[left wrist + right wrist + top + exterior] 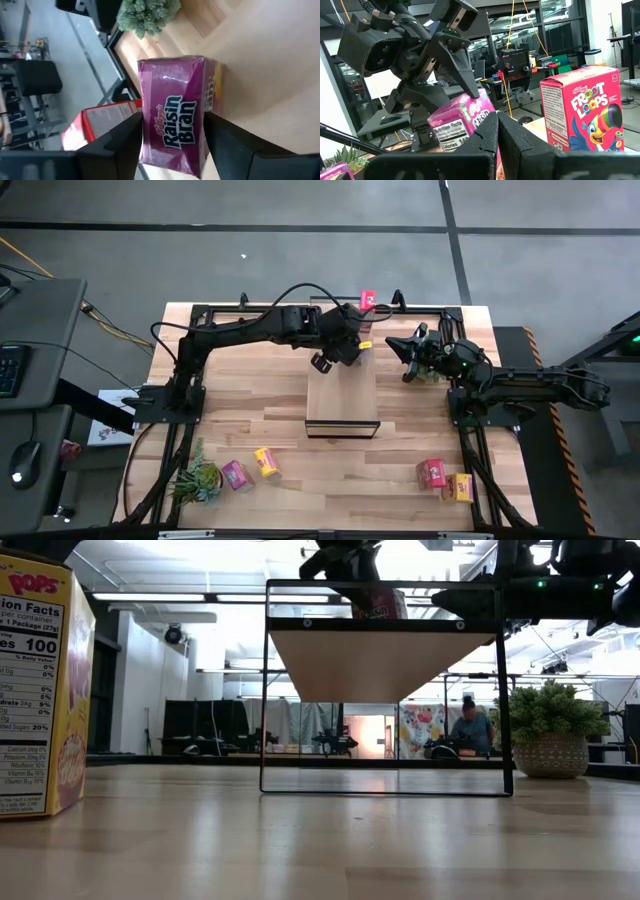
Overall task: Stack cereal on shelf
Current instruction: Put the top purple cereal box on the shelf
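The left gripper (pixel 172 145) clamps a magenta Raisin Bran box (pixel 175 120) between its two dark fingers (pixel 120 147), holding it over the far end of the shelf (pixel 342 395); in the low view the same box shows just above the shelf's plank; the right gripper (pixel 496 135) waits near the table's right far side with its fingers pressed together on nothing, pointed at the left gripper; a red Froot Loops box (pixel 582 107) stands on the shelf's far end; along the near edge of the table (pixel 400 465) lie a magenta box (pixel 235 474) beside a yellow box (pixel 265 461) on the left, and a red box (pixel 431 473) touching a second yellow box (pixel 459 486) on the right.
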`<action>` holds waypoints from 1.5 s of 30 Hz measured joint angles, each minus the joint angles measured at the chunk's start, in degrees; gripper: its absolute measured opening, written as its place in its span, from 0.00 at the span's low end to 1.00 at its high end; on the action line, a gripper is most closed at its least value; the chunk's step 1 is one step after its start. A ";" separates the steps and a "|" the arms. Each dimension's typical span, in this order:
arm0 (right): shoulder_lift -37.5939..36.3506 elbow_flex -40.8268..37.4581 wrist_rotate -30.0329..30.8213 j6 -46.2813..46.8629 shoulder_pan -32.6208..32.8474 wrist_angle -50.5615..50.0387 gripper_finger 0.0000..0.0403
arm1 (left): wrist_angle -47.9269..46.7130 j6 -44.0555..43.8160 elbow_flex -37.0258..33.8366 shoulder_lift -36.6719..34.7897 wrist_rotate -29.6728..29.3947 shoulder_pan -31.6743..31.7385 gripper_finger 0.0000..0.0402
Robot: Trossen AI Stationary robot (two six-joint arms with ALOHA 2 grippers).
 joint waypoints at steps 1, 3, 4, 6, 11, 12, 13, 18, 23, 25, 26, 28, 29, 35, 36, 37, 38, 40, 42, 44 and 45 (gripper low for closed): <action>0.00 0.00 0.00 0.00 0.00 0.02 0.00 | 0.28 0.16 0.00 0.00 -0.74 0.00 0.50; -0.02 0.00 0.00 0.00 0.00 0.08 0.00 | 0.38 0.98 0.00 0.00 -2.57 0.00 0.50; 0.00 0.00 0.00 -0.02 0.00 0.09 0.00 | 0.53 1.32 0.00 0.00 -3.16 0.00 0.50; -0.01 0.00 0.00 -0.02 0.00 0.11 0.00 | 0.97 1.84 0.00 0.00 -4.40 0.00 0.50; -0.02 0.00 -0.02 -0.04 0.00 0.09 0.00 | 0.49 2.15 2.72 -0.02 -8.31 0.00 0.50; -0.02 0.00 -0.02 -0.04 0.00 0.10 0.00 | 0.39 2.09 3.71 -0.12 -8.83 0.00 0.50; -0.02 0.00 -0.02 -0.04 0.00 0.09 0.00 | -0.17 1.60 4.86 -0.13 -9.32 0.00 0.50; -0.02 0.00 -0.02 -0.04 0.00 0.09 0.00 | -8.14 -11.91 9.05 -1.39 -6.40 0.88 0.47; -0.02 0.00 -0.04 -0.13 0.00 -0.10 0.00 | -15.33 -29.70 2.36 -6.03 8.49 4.56 0.24; -0.02 0.00 -0.04 -0.27 0.00 -0.08 0.00 | -9.93 -32.27 -5.09 -9.30 10.64 4.60 0.10; -0.02 0.00 -0.04 -0.28 0.00 -0.07 0.00 | -5.63 -33.12 -9.67 -11.27 11.29 4.03 0.05; -0.02 0.00 -0.02 -0.26 0.00 -0.09 0.00 | 5.90 -34.66 -20.20 -15.79 11.95 3.22 0.03; -0.04 0.00 -0.04 -0.27 0.00 -0.07 0.00 | 11.64 -35.16 -25.89 -18.10 11.95 2.81 0.03; -0.04 0.00 -0.04 -0.22 0.00 -0.11 0.00 | 54.15 -45.11 -57.31 -28.67 12.09 2.10 0.00; -0.04 0.00 -0.04 -0.20 0.02 -0.03 0.00 | 59.72 -47.22 -60.75 -29.36 12.09 2.10 0.00; -0.04 0.00 -0.04 -0.20 0.00 -0.02 0.00 | 64.39 -49.33 -63.55 -29.52 12.09 2.10 0.00; -0.04 0.00 -0.04 -0.18 0.00 -0.02 0.00 | 67.88 -51.08 -65.46 -29.40 12.15 2.15 0.00; -0.04 0.00 -0.04 -0.09 0.00 0.09 0.00 | 70.97 -52.72 -67.37 -28.54 12.13 2.32 0.00; -0.04 0.00 -0.02 0.04 0.02 -0.18 0.00 | 72.61 -52.86 -67.18 -27.26 12.09 2.32 0.00; -0.04 0.00 0.06 0.44 0.00 -1.47 0.00 | 72.73 -52.85 -65.87 -25.96 11.36 2.73 0.00; -0.02 0.00 0.57 0.45 0.02 -2.74 0.00 | 73.08 -52.70 -65.10 -25.13 11.20 2.98 0.00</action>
